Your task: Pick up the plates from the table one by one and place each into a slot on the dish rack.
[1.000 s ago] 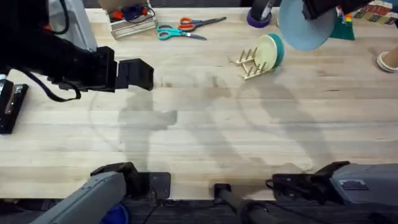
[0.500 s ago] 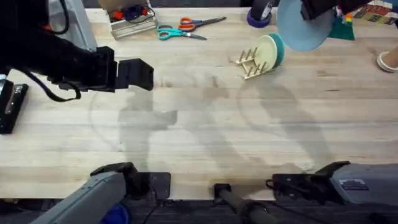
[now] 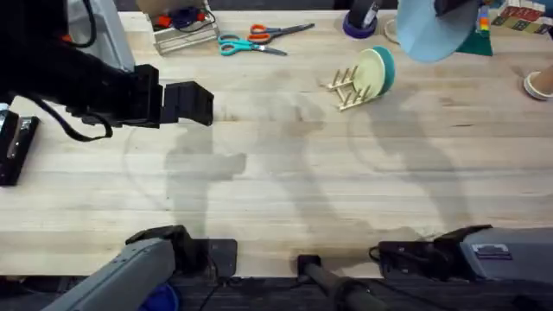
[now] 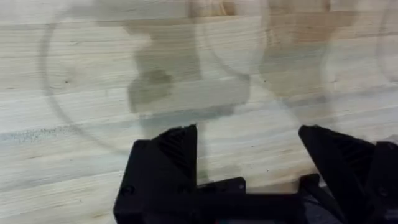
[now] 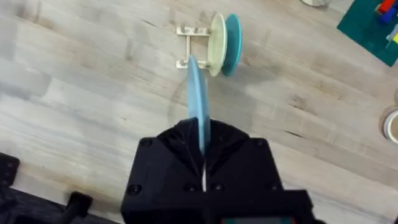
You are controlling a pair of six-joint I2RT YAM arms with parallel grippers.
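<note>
My right gripper (image 5: 202, 163) is clamped on the rim of the light blue round plate (image 5: 198, 102), a thin, smooth disc held edge-on and upright between the black fingers. In the overhead view this light blue plate (image 3: 432, 30) hangs in the air beyond and to the right of the small light-wood dish rack (image 3: 346, 86), apart from it.

The dish rack is built from thin upright dowels rising off base rails and stands on the pale wooden plank table (image 3: 285, 181), whose surface shows grain lines and seams. Two plates stand on edge in the rack, close together: a pale yellow round plate (image 3: 371, 73) and, just behind it on the side away from the free dowels, a teal round plate (image 3: 386, 63). The wrist view shows the same pair, pale yellow plate (image 5: 217, 43) beside teal plate (image 5: 233, 43), with bare dowels on the near side of the rack (image 5: 189, 46).

My left gripper (image 4: 249, 149) hovers over bare tabletop well to the left of the rack, its black angular fingers spread wide with nothing between them.
</note>
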